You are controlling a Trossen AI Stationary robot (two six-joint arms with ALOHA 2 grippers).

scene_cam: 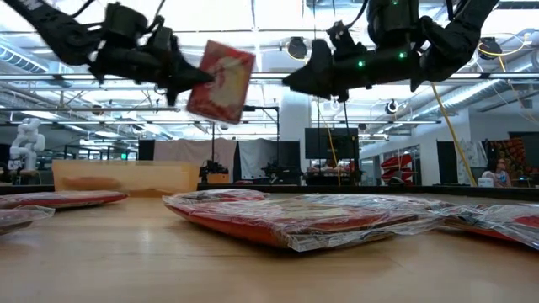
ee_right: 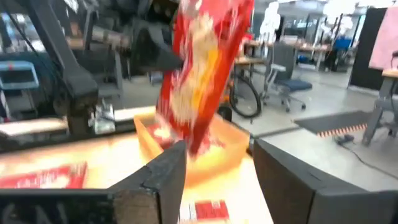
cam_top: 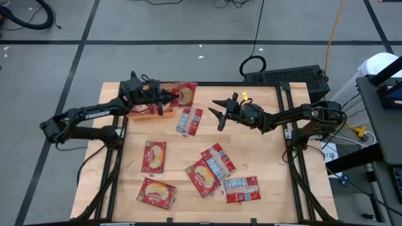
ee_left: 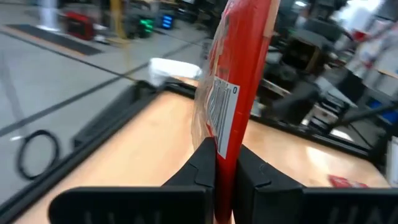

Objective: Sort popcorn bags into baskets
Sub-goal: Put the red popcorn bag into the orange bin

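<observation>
A red popcorn bag (cam_top: pixel 183 94) hangs in the air over the table's far left part, with my left gripper (cam_top: pixel 167 97) shut on it. Seen from the low view, the bag (scene_cam: pixel 221 82) is high above the wood and tilted. The orange basket (cam_top: pixel 146 113) stands below my left arm at the far left. My right gripper (cam_top: pixel 217 113) hovers open just right of the bag, holding nothing; its wrist view shows the bag (ee_right: pixel 205 68) beyond its fingers and above the basket (ee_right: pixel 230 152). Several more popcorn bags (cam_top: pixel 217 160) lie flat on the table. My left gripper pinches the bag's edge nearest its arm (ee_left: pixel 225 149) between its two fingers (ee_left: pixel 200 169). The fingers come about level from the table's left. The bag stands on edge beyond them, tilted and lifted clear of the table and basket.
One bag (cam_top: pixel 190 120) lies near the basket, two (cam_top: pixel 154 156) (cam_top: pixel 156 193) at the near left, and others (cam_top: pixel 242 188) at the near right. A black frame (cam_top: pixel 286 113) runs along the table's edges. Bare wood shows between the arms and the near bags.
</observation>
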